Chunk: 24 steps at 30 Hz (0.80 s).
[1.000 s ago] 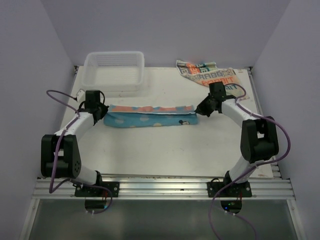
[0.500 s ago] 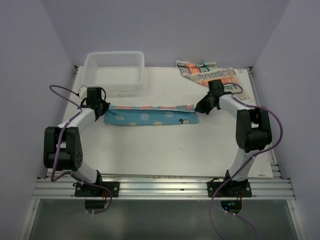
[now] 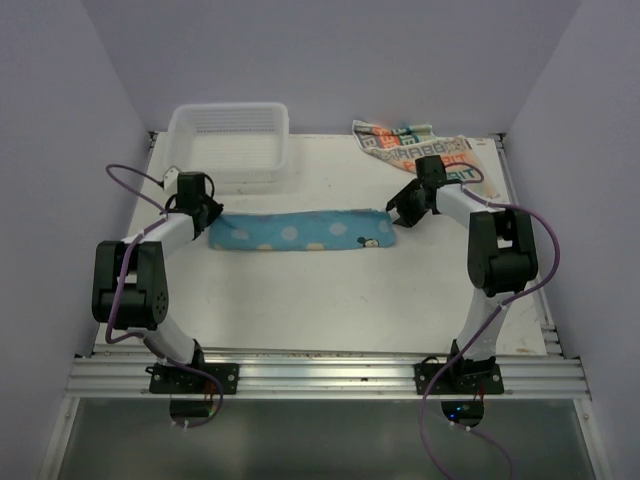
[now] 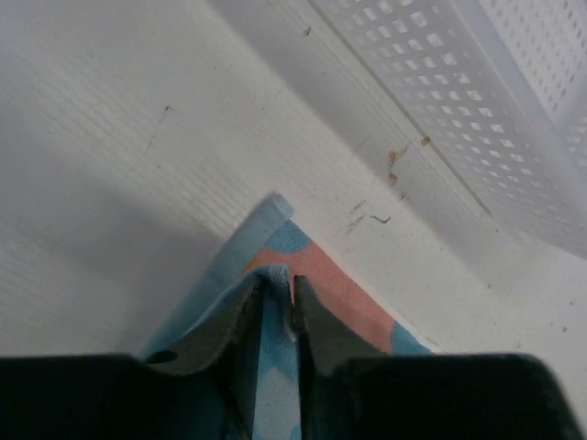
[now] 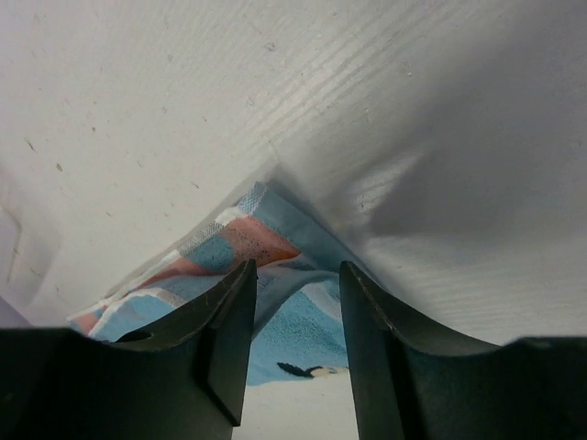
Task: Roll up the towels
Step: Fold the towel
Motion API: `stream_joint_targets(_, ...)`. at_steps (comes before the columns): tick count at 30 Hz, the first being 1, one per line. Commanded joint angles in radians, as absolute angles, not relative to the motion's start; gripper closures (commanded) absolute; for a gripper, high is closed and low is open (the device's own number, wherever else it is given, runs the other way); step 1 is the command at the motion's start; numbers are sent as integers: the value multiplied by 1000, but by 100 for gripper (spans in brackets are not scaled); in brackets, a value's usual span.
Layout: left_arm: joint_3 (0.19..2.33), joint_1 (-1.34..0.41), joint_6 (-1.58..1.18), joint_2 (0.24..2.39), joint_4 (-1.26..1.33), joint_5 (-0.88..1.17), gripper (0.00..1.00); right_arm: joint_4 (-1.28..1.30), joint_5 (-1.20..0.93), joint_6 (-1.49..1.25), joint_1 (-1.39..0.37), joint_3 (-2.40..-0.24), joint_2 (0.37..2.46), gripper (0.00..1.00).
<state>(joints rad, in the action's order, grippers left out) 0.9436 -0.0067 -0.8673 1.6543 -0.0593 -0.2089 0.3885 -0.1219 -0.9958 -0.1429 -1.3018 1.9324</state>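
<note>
We are working on the blue towel [image 3: 300, 231], which is lying as a long folded strip across the middle of the table [image 3: 320, 300], with one arm at each end so the band stays straight for rolling. Our left gripper [image 3: 205, 215] is pinching the left end: its fingers are drawn narrow with a fold of blue cloth caught between them. Our right gripper [image 3: 405, 213] is sitting at the right end with its fingers spread, the towel's corner showing in the gap and seemingly not clamped. The cream towel [image 3: 410, 143] is waiting crumpled at the far right, well apart from the basket [image 3: 228, 172] at the far left. We are seeing orange and teal block letters on it, too small to read surely.
</note>
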Motion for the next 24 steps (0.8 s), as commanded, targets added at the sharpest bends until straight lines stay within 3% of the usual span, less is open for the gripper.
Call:
stream_joint_targets(1, 957, 0, -805, 1635, 93, -192, 72, 361, -124, -993, -135, -1345, 1939, 52)
stream_joint_targets(2, 959, -2, -793, 1629, 107, -192, 56, 359, -120, -991, -135, -1347, 1937, 51)
stream_joint_targets(5, 962, -18, -759, 1608, 130, -209, 31, 356, -117, -974, -135, -1365, 1939, 43)
stream_joint_targets(13, 959, -25, -739, 1557, 97, -218, 27, 436, -40, -855, -133, -1402, 1895, 28)
stream_joint_targets(24, 968, -28, -721, 1554, -54, -223, 28, 458, -152, -625, -135, -1350, 1848, 33)
